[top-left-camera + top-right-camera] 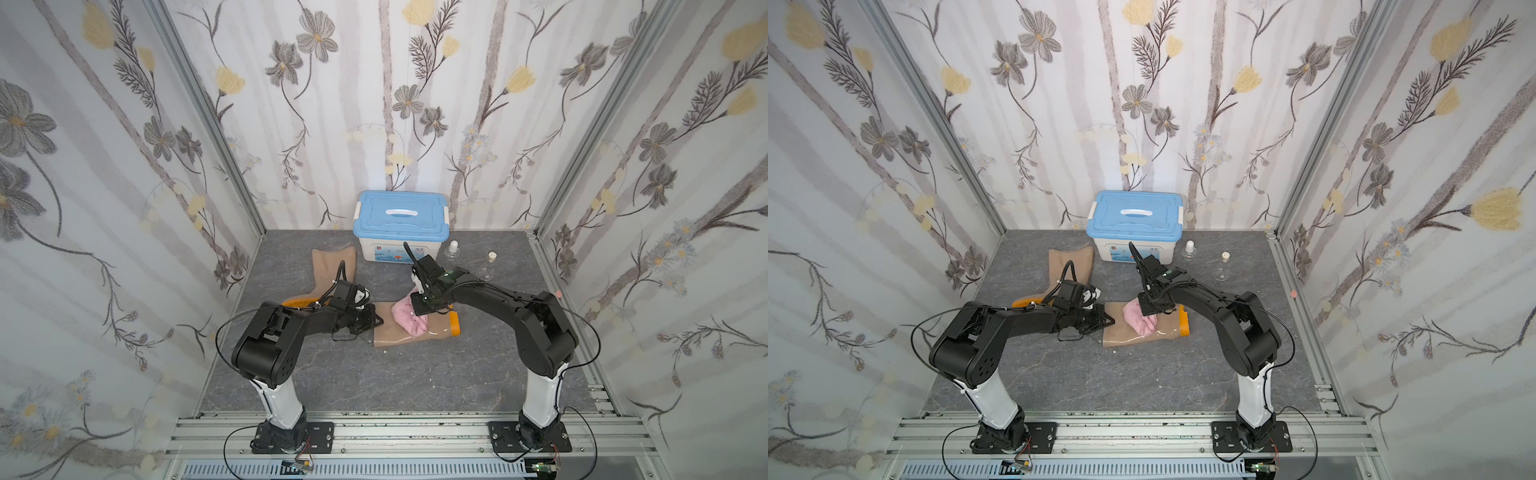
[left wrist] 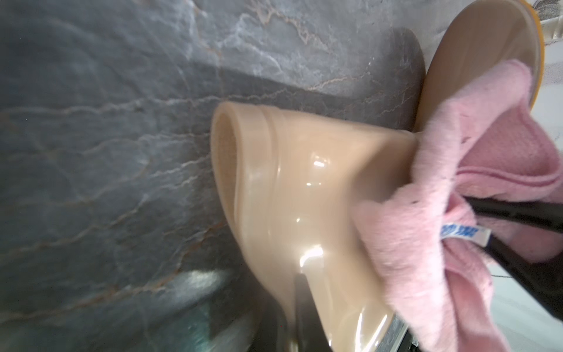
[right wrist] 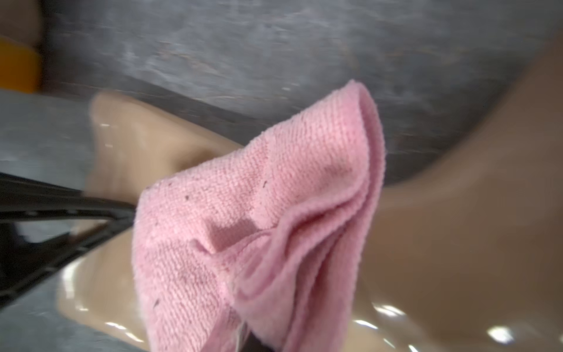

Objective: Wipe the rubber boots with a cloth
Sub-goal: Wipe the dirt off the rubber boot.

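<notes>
Rubber boots (image 1: 415, 334) lying on the grey marbled floor (image 1: 415, 374), with the pink cloth (image 1: 409, 320) on one.
The near boot (image 1: 1142, 336) lies on its side between your arms; the far boot (image 1: 334, 270) lies beside the blue-lidded box (image 1: 399, 220). Your right gripper (image 1: 417, 311) is clamped on the bunched cloth, pressing it to the near boot's ankle. Your left gripper (image 1: 376, 321), jaws closed, touches that boot's shaft.
</notes>
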`<action>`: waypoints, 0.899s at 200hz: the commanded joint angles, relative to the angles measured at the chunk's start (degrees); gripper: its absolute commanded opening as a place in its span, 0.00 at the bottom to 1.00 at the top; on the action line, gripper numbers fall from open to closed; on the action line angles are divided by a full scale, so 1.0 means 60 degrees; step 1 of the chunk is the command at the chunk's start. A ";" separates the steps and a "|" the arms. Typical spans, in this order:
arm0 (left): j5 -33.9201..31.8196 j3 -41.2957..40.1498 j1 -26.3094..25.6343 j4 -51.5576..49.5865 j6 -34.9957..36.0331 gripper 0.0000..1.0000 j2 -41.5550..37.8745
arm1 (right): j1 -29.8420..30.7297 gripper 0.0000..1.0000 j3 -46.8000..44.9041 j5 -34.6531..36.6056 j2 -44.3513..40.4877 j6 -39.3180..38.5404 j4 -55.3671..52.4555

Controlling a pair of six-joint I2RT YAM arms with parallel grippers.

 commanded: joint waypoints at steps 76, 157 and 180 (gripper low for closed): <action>0.0149 0.0034 0.0056 0.0273 0.0059 0.00 -0.0027 | -0.0267 0.00 -0.0158 0.1032 -0.1798 -0.0336 -0.0652; 0.0221 0.0045 0.0049 0.0242 0.0062 0.00 -0.0121 | 0.1265 0.00 0.0504 -0.3156 0.0802 0.1405 0.2267; 0.0248 0.0054 0.0051 0.0244 0.0075 0.00 -0.0103 | 0.1097 0.00 -0.0023 -0.1970 0.0415 0.0768 0.1401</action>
